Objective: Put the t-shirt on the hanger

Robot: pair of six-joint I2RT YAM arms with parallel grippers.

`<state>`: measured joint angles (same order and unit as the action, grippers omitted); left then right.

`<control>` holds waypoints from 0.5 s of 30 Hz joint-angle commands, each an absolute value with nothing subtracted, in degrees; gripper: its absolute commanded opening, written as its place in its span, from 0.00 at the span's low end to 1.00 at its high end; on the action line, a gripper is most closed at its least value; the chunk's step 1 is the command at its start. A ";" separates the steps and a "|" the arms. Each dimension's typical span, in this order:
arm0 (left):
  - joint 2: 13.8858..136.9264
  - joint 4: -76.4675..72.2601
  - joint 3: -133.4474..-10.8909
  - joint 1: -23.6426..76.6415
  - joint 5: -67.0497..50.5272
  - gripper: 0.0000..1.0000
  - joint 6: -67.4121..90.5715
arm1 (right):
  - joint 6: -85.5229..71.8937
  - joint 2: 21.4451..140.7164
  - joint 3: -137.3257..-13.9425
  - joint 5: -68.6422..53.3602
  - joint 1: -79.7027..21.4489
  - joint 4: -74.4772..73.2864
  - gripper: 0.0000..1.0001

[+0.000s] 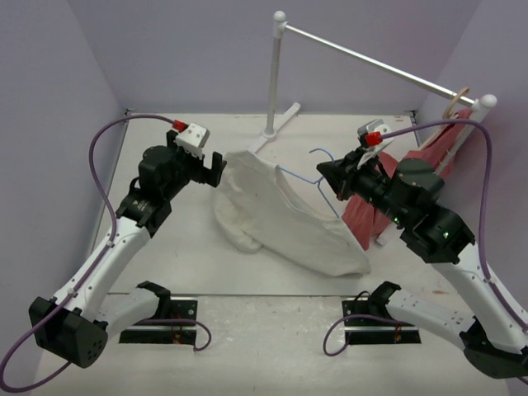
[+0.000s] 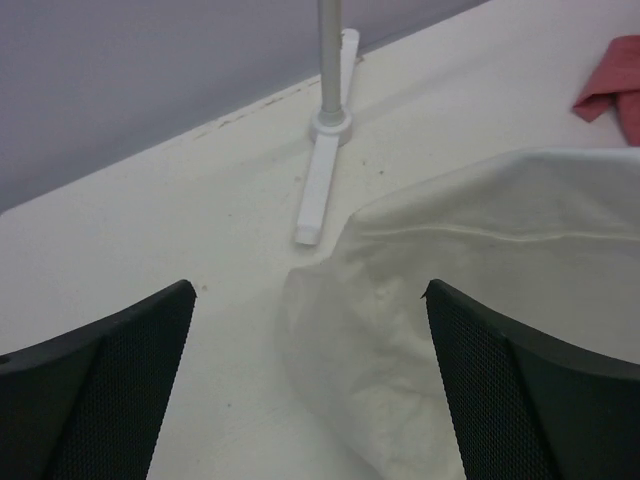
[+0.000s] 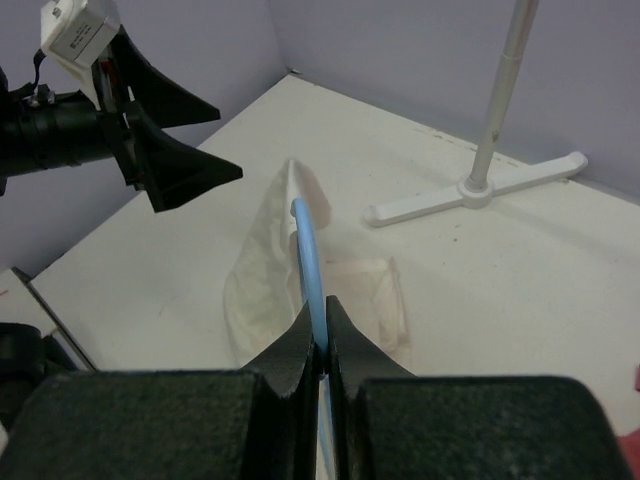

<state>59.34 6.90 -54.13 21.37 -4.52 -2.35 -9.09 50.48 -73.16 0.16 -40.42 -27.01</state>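
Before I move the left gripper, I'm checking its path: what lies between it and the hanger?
The white t-shirt fills that stretch, starting just ahead of the left gripper; the top external view shows it.

Pale lilac walls point(image 1: 190, 49), scuffed white tabletop point(image 1: 186, 264), white clothes rail on T-foot stand point(image 1: 275, 74), soft even light

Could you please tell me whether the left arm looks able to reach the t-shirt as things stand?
Probably yes: the open left gripper hovers right beside the t-shirt, nothing between them.

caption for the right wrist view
Right pincer shut on the hanger, t-shirt just beyond, left pincer open at upper left.
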 commanded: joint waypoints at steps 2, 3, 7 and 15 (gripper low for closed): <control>51.89 -0.04 -58.28 21.01 -19.48 1.00 -0.59 | -8.17 53.30 -78.17 -1.14 -40.17 -25.58 0.00; 50.75 -1.52 -58.60 21.01 -22.71 1.00 -0.61 | -8.11 53.73 -78.27 -1.33 -40.17 -25.55 0.00; 50.15 -7.81 -60.10 21.01 -41.03 1.00 2.61 | -8.82 55.35 -78.70 -3.74 -40.17 -24.53 0.00; 60.89 -13.09 -64.82 32.72 -46.12 1.00 2.14 | -11.55 59.94 -82.98 -13.18 -40.26 -22.50 0.00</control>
